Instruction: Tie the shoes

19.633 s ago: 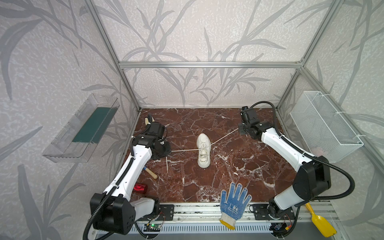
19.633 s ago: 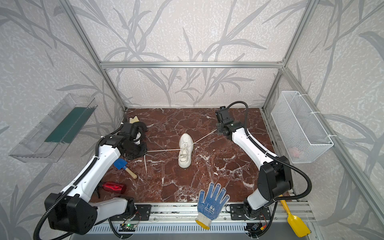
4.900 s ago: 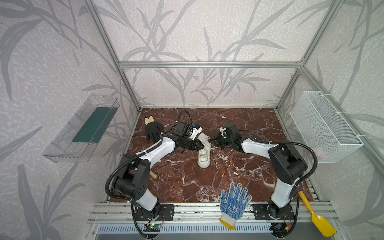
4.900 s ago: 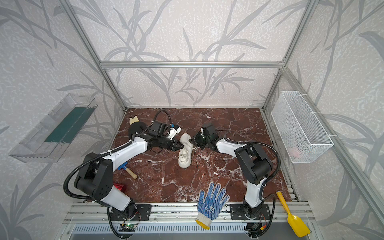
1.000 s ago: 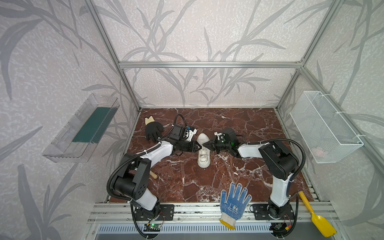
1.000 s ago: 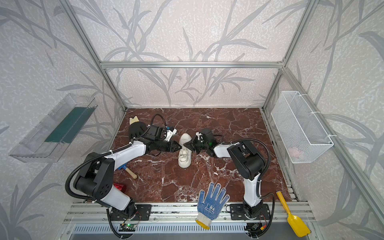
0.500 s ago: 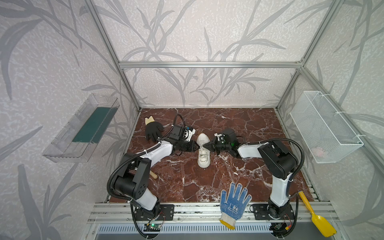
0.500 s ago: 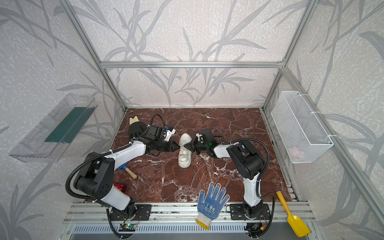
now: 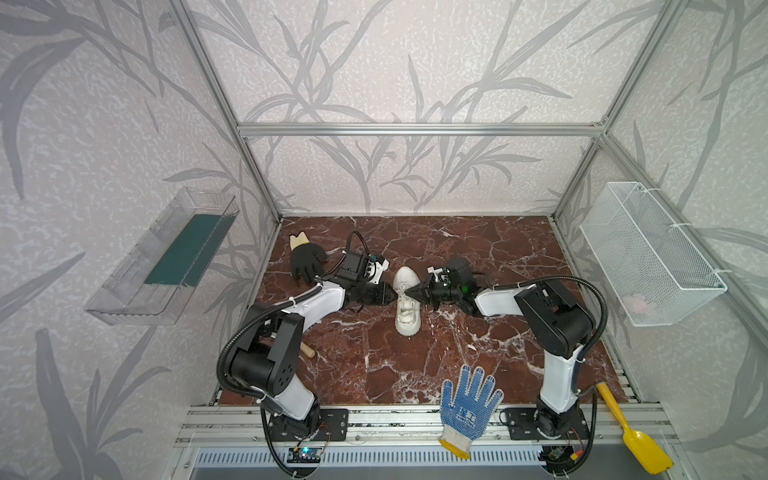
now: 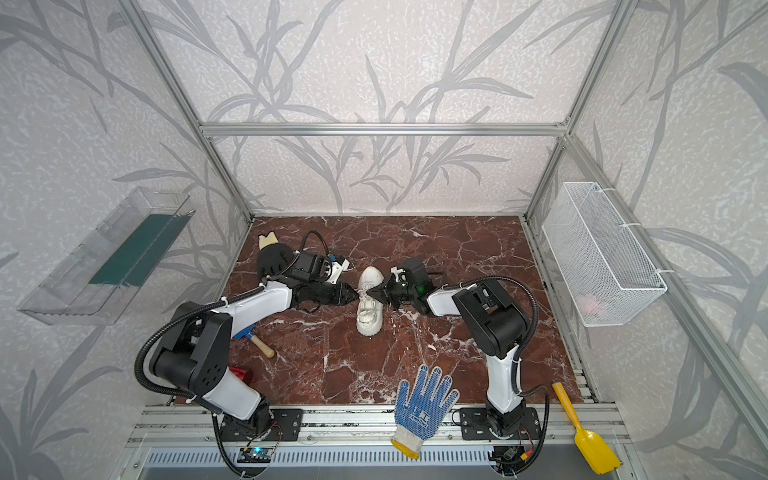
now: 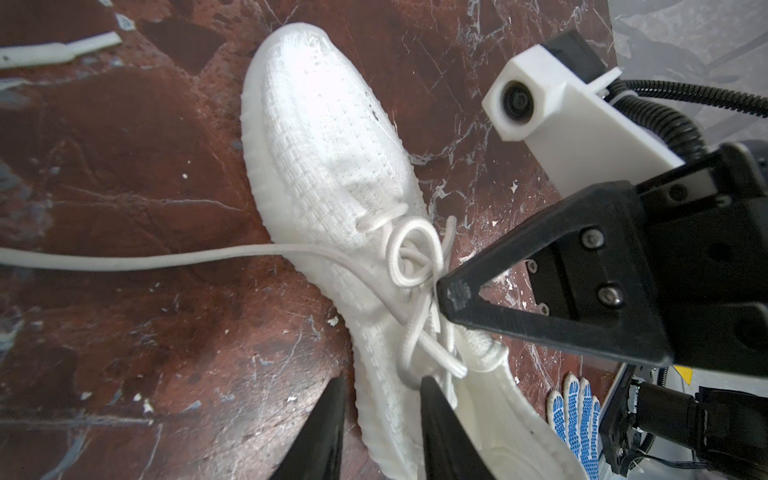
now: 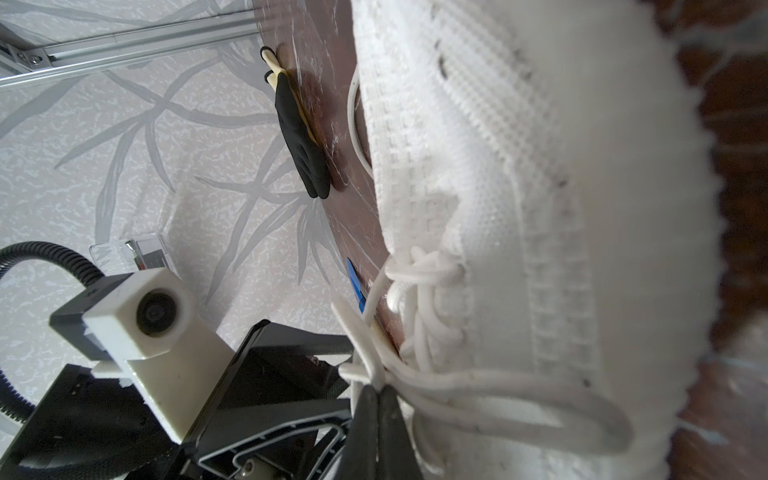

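Note:
The off-white shoe (image 9: 406, 309) lies mid-table in both top views, toe toward the back wall. Its laces (image 11: 409, 257) form a loose looped knot over the tongue, and one free end (image 11: 124, 262) trails across the marble. My left gripper (image 9: 394, 294) sits at the shoe's left side. It is open, its fingers (image 11: 436, 428) straddling the sole rim, one touching a lace loop. From the other side my right gripper (image 9: 410, 292) meets it, shut on a lace strand (image 12: 374, 376) at the knot. The left gripper (image 11: 380, 380) holds nothing.
A black glove (image 9: 305, 262) lies at the back left, and a blue-dotted glove (image 9: 467, 401) hangs over the front rail. A yellow scoop (image 9: 636, 432) is front right. A wooden-handled tool (image 10: 259, 344) lies under the left arm. A wire basket (image 9: 648, 253) and a clear bin (image 9: 166, 257) hang on the walls.
Long before, both grippers held the laces stretched out to the sides; now they meet at the knot. Over the last second neither arm has visibly moved.

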